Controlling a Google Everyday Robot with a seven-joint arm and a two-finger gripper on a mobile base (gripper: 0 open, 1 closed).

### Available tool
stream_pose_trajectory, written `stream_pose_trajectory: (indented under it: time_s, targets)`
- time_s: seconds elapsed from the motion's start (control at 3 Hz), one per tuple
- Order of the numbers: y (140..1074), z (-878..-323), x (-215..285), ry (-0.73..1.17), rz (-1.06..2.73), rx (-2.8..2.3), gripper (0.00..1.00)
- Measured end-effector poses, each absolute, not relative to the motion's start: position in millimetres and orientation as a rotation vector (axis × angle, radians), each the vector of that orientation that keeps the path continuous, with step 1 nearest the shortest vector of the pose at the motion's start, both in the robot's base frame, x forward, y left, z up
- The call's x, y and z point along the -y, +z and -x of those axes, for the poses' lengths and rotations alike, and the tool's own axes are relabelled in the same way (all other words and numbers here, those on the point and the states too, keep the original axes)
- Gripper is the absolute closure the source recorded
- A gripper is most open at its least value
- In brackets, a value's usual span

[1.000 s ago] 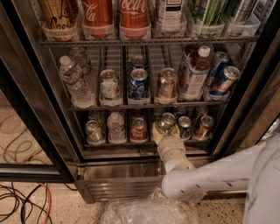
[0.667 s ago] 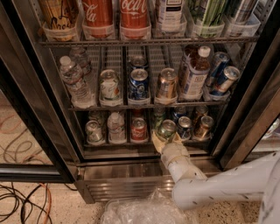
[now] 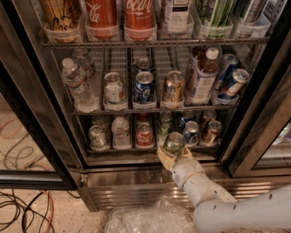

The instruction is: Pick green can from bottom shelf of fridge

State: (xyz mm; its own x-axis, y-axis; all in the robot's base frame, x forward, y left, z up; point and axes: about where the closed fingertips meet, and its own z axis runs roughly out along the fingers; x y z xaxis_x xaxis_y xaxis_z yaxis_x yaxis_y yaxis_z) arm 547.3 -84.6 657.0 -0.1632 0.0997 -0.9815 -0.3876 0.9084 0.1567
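The white arm (image 3: 236, 210) reaches in from the lower right, above crumpled clear plastic (image 3: 145, 219) on the floor, and bends up-left toward the fridge (image 3: 127, 193). Its gripper (image 3: 173, 152) is closed around the green can (image 3: 174, 142), at the front edge of the bottom shelf (image 3: 118, 150). A red can (image 3: 144, 134) stands just left and a blue can (image 3: 191, 132) just right.

The black-framed drinks fridge (image 3: 127, 195) showed three grey wire racks (image 3: 150, 44), and the top one carried two red cola cans (image 3: 102, 13). The middle rack (image 3: 136, 109) held one pale white-and-green labelled can (image 3: 113, 89) and white-capped bottles (image 3: 201, 79), while the bottom shelf (image 3: 118, 152) held one red can (image 3: 144, 135). At that shelf's front rail, one cream two-finger gripper (image 3: 174, 153) clasped the one dark green drink can (image 3: 174, 140) with a silver top.
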Motion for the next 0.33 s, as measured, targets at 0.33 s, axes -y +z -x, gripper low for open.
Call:
stream_pose_trajectory:
  time_s: [0.33]
  targets:
    - [660.9, -545.8, 83.2, 0.438, 0.232, -1.678, 1.00]
